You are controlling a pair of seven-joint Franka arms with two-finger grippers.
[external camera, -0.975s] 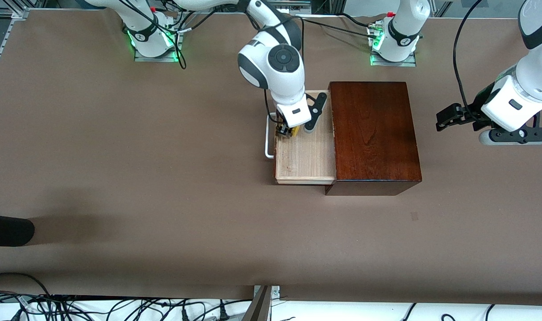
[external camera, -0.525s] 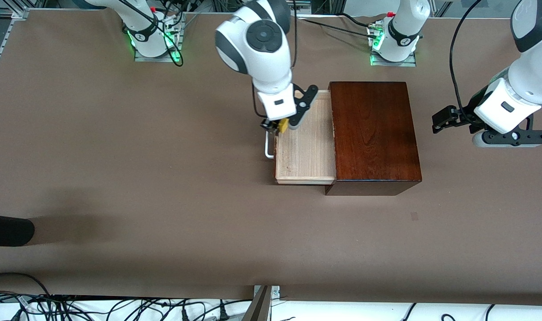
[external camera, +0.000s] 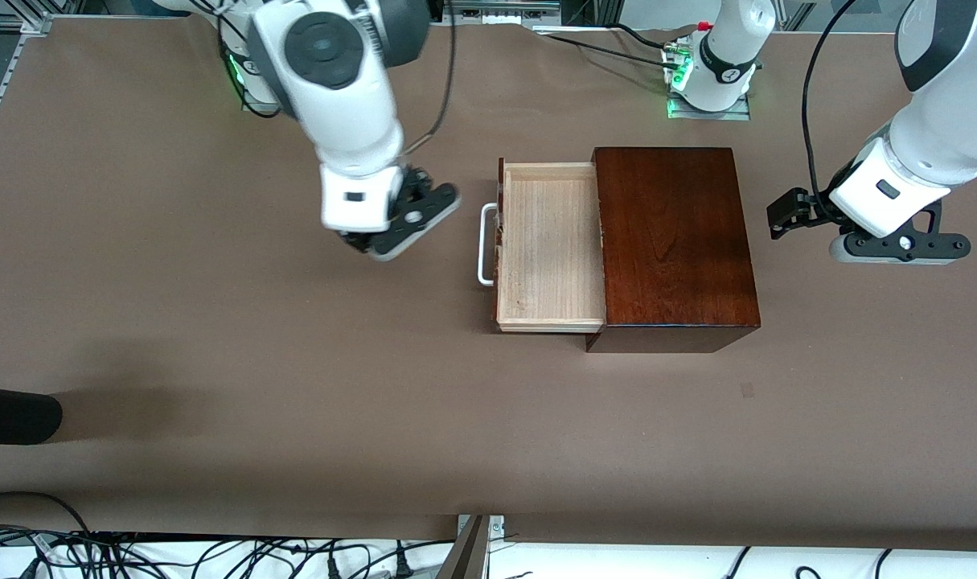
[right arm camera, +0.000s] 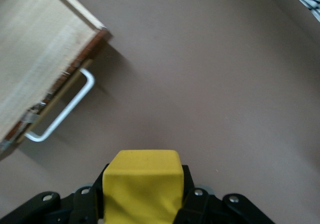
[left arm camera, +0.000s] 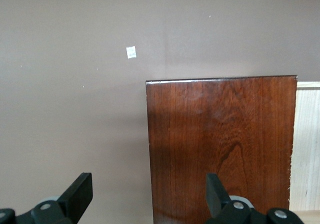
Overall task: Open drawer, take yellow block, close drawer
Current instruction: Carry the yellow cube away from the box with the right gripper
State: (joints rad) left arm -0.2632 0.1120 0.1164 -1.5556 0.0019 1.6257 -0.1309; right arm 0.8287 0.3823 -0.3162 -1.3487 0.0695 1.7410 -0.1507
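Observation:
The drawer [external camera: 548, 249] stands pulled out of its dark wooden box [external camera: 673, 241], its pale tray bare and its white loop handle [external camera: 484, 245] facing the right arm's end of the table. My right gripper [external camera: 363, 240] hangs over bare table past that handle, shut on the yellow block [right arm camera: 142, 184]. The block is hidden in the front view. The right wrist view also shows the drawer's corner [right arm camera: 35, 49] and handle [right arm camera: 65, 112]. My left gripper [external camera: 787, 213] waits open over the table beside the box [left arm camera: 220, 144], with nothing between its fingers [left arm camera: 80, 194].
A black rounded object [external camera: 14, 414] pokes in over the table at the right arm's end, near the front camera. A small mark [external camera: 746, 390] lies on the brown table [external camera: 215, 322] nearer the camera than the box. Cables run along the table's near edge.
My right gripper lifted the yellow block out of the drawer and carried it past the handle, toward the right arm's end. The left gripper drifted slightly closer to the box.

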